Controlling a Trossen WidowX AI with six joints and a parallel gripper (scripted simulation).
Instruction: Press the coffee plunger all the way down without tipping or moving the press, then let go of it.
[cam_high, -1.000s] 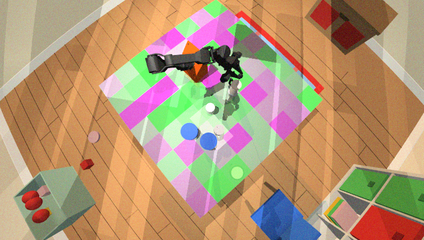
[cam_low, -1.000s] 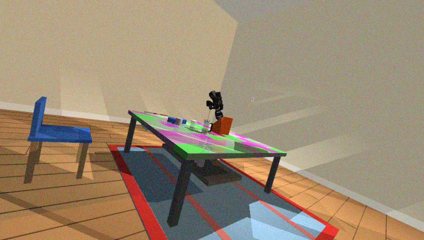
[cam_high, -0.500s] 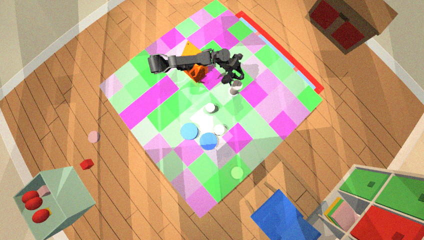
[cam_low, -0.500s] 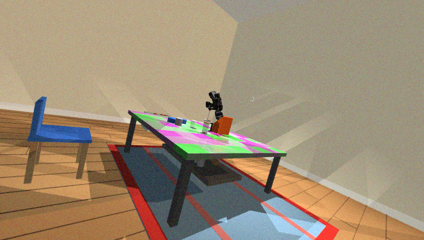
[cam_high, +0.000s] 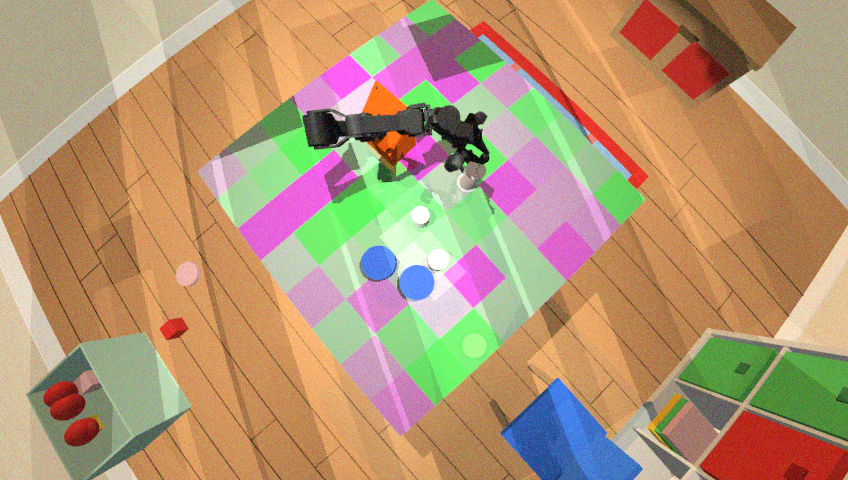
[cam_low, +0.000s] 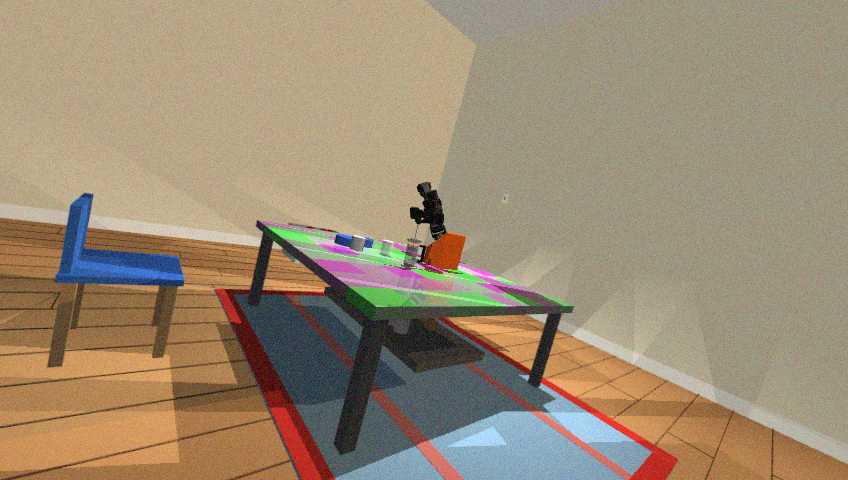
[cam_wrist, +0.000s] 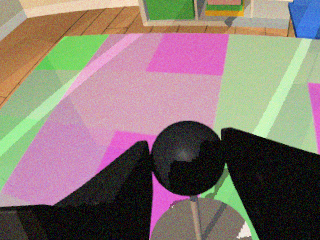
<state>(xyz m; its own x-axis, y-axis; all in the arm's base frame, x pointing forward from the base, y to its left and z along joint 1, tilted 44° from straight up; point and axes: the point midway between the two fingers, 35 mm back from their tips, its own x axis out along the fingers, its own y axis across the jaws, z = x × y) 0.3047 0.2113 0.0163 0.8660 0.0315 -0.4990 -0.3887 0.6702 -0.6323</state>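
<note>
The coffee press (cam_high: 474, 173) (cam_low: 411, 255) is a clear, greyish cylinder standing upright on the patchwork table (cam_high: 565, 249) (cam_low: 357, 267). Its round lid (cam_wrist: 175, 222) shows low in the wrist view. A thin rod (cam_low: 416, 230) (cam_wrist: 196, 215) rises from the lid to a black ball knob (cam_wrist: 187, 165); a length of rod shows between lid and knob. My gripper (cam_wrist: 185, 145) (cam_low: 415, 215) is shut on the knob, one finger on each side. It is above the press, clear of the lid. In the top view the arm hides the knob.
An orange block (cam_high: 379, 99) (cam_low: 450, 252) stands beside the press, under the arm. White cups (cam_high: 420, 215) (cam_high: 438, 259) and two blue round things (cam_high: 378, 262) (cam_high: 415, 282) stand on the table on the press's other side.
</note>
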